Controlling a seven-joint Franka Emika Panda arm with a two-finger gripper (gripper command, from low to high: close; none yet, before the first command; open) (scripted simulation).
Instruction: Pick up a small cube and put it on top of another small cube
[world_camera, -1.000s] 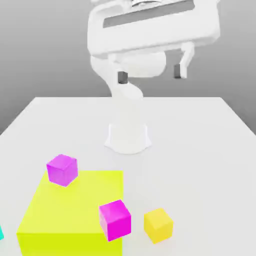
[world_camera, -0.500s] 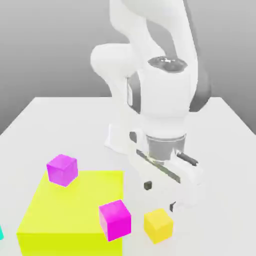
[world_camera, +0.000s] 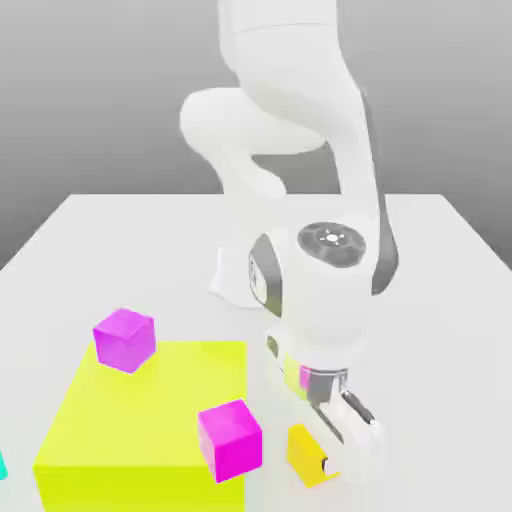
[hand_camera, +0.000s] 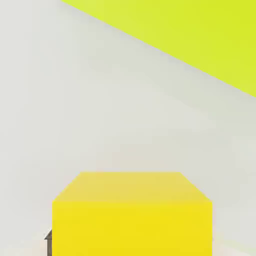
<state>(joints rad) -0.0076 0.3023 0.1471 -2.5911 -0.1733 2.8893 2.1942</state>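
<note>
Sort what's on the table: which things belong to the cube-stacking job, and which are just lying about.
Belongs to the job:
small yellow cube, with the tool down around it
magenta cube nearest it, a likely base

Just lying about:
large lime-yellow block
second magenta cube, at the block's far corner
teal object, cut off at the exterior view's left edge

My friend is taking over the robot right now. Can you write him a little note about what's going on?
Gripper: down at the small yellow cube on the table, fingers around it; whether it is gripped, I cannot tell.
Magenta cubes: one beside the yellow cube, one at the far corner of the lime-yellow block.
Done: reach.
Left: grasp, lift, stack on a magenta cube.
</note>
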